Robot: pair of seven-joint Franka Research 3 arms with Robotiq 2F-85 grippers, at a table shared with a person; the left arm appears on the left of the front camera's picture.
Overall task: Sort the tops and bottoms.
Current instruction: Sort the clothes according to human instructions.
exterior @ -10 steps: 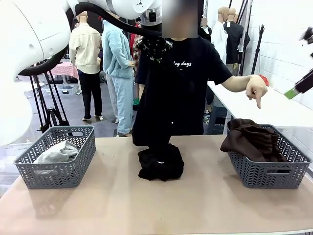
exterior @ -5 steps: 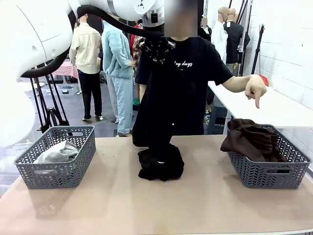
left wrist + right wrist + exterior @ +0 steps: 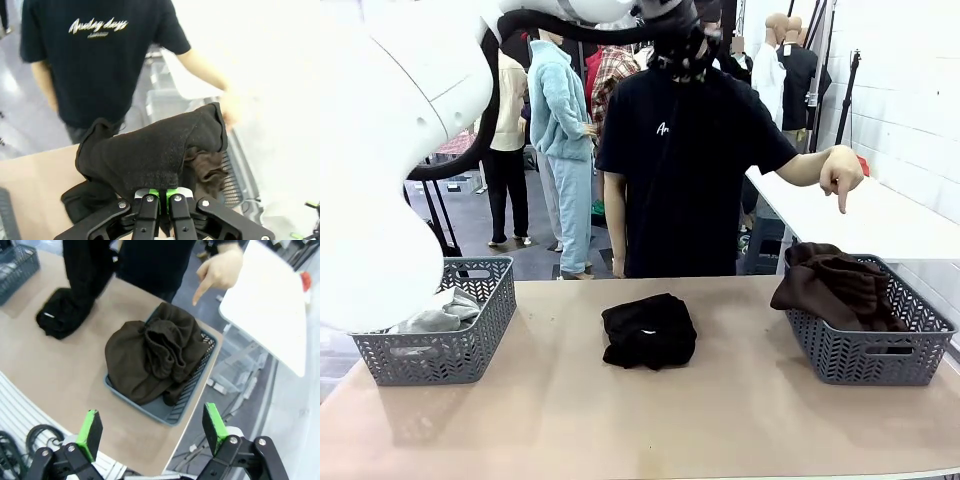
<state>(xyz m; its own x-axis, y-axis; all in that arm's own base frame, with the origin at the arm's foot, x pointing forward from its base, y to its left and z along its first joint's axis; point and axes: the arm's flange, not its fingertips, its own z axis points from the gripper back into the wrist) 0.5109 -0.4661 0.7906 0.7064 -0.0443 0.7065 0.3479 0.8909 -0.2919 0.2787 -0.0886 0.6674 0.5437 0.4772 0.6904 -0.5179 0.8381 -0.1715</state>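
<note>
Black cloth (image 3: pixel 150 155) is pinched in the left claw (image 3: pixel 160 196) and held high, up and left of the grey basket (image 3: pixel 865 355). Brown trousers (image 3: pixel 835 285) are heaped in that basket, spilling over its left rim. A second black garment (image 3: pixel 650 332) is bunched on the table (image 3: pixel 740 420) left of the basket. The right claw (image 3: pixel 152 432) is spread wide, up over the basket, and a person's hand (image 3: pixel 840 175) is pointed down at it.

front: across table (image 3: pixel 750 410) | wrists: high, angled down | shared: brown trousers (image 3: pixel 835 290), basket (image 3: pixel 865 360), likely
</note>
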